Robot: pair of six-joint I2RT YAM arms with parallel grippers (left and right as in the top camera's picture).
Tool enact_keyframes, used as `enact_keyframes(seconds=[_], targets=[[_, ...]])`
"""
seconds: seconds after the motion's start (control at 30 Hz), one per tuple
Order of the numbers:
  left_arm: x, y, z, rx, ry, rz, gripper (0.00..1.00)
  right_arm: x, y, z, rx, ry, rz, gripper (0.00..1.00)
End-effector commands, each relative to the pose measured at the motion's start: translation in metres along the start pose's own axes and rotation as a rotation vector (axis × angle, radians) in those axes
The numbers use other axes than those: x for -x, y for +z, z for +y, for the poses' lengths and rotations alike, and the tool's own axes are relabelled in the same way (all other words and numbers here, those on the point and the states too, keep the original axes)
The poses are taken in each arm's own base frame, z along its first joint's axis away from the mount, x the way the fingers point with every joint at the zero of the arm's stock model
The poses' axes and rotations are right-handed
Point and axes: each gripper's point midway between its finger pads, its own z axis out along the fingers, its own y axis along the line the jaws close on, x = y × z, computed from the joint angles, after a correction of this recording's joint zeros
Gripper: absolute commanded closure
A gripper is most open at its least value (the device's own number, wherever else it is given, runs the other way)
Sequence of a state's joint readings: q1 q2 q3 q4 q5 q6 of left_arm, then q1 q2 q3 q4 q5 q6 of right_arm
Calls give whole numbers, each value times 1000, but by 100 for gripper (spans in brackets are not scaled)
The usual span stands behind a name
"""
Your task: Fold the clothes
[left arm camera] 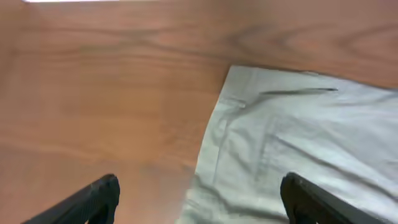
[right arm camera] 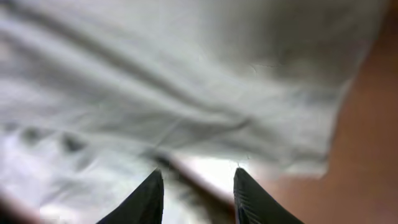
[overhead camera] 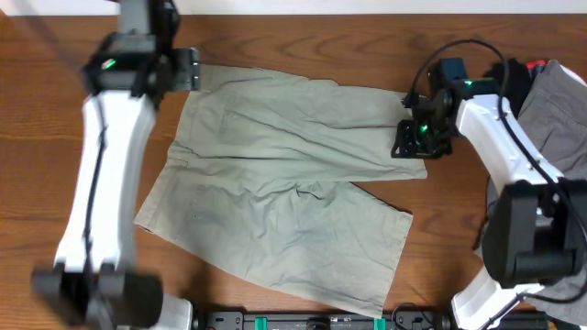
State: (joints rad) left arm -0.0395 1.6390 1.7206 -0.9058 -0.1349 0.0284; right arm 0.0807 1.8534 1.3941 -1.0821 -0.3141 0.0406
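From my right wrist cam, pale khaki-green shorts [right arm camera: 186, 81] fill nearly the whole frame, wrinkled, with long creases running across. Hem edge is at the right, with bare brown table [right arm camera: 373, 137] beyond it. My right hand [right arm camera: 198, 177] sits low in frame, its two dark tips apart over cloth. The gap is blurry and bright.
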Motion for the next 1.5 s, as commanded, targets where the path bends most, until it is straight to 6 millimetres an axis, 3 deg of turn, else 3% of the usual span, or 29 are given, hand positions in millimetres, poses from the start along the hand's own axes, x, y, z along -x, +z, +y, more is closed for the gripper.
enact_keyframes(seconds=[0.0,0.1,0.27,0.37,0.5,0.77,0.9,1.13,1.23,1.3,1.47], targets=[[-18,-30,-1,-46,-81,36,15,-16,-7,28,111,-27,49,64],[-41,-47,-2,-68,-96,111,15,-37,1,40,109,-79,129,63],[-78,-46,-1,-47,-120,262,16,-55,28,58,59,-153,168,62],[-94,-41,-2,-39,-118,321,16,-39,50,49,-44,-47,75,75],[-105,-34,-3,-35,-112,355,16,0,70,54,15,38,-124,95],[-104,-32,-3,-35,-113,349,16,34,90,42,21,175,-295,98],[-100,-31,-3,-38,-116,331,15,46,113,31,14,202,-313,98],[-96,-30,-4,-40,-118,314,14,64,157,-14,-19,317,-278,98],[-93,-29,-4,-41,-120,303,14,85,155,-33,-26,319,-286,98],[-90,-28,-4,-43,-122,290,13,107,146,-35,9,287,-318,99],[-87,-27,-5,-45,-125,276,11,167,101,-29,74,219,-449,96]])
